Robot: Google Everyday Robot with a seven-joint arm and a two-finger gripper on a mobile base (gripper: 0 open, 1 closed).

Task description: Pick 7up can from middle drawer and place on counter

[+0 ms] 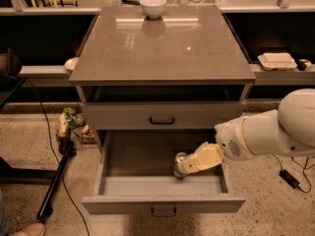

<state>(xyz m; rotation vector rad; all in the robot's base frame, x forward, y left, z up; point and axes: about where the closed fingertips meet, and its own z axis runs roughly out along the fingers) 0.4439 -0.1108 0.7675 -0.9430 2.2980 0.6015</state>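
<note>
The middle drawer [133, 157] is pulled out, a wide grey box with a dark bar handle on its front panel. The 7up can [178, 162] stands on its floor right of centre; only its silver top and left side show. My gripper [184, 168], cream-coloured at the end of the white arm [275, 129], reaches in from the right and is right at the can, covering its right side. The counter [162, 48], a glossy grey-brown slab, tops the cabinet above.
A white bowl [153, 5] sits at the counter's back edge. The upper drawer [162, 116] is closed. A black pole [54, 181] and a small colourful object [69, 124] lie on the floor at left. A tray [277, 60] rests on the right shelf.
</note>
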